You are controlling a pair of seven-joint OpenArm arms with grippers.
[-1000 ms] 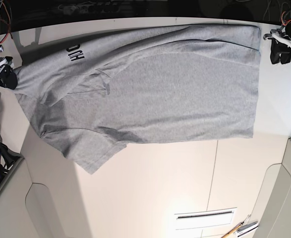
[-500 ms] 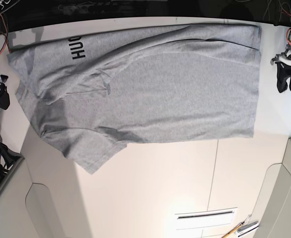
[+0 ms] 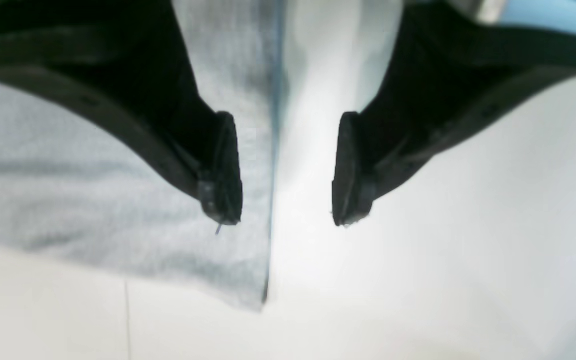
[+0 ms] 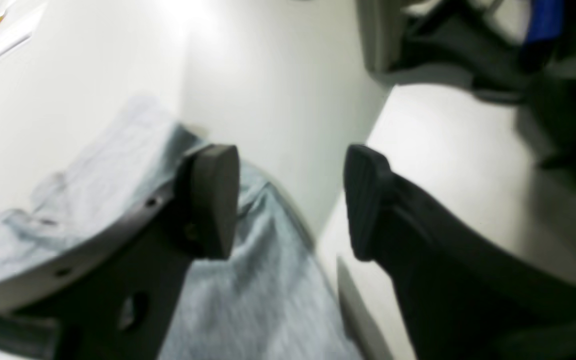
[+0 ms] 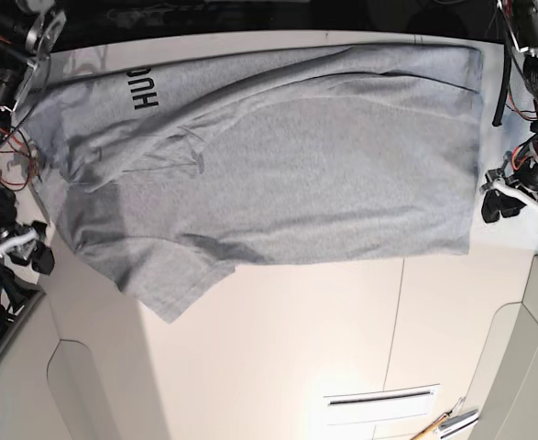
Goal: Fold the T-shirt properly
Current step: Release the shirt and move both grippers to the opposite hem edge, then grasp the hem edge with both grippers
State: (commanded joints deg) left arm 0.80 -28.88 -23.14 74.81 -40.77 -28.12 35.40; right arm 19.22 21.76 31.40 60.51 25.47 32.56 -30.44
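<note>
Both grippers, left [image 3: 286, 172] and right [image 4: 292, 202], gape empty.
Each hovers over an edge of the heather-grey cotton T-shirt [image 5: 278, 165]; its black lettering [image 5: 143, 89] is partly folded under.

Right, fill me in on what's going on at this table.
A two-armed robot is folding a grey T-shirt, which lies spread on the white table with one fold along its far edge, lettering showing there. Neither arm holds it. The left tool is open at the hem corner, one finger over the cloth. The right tool is open at the edge by the sleeves.
</note>
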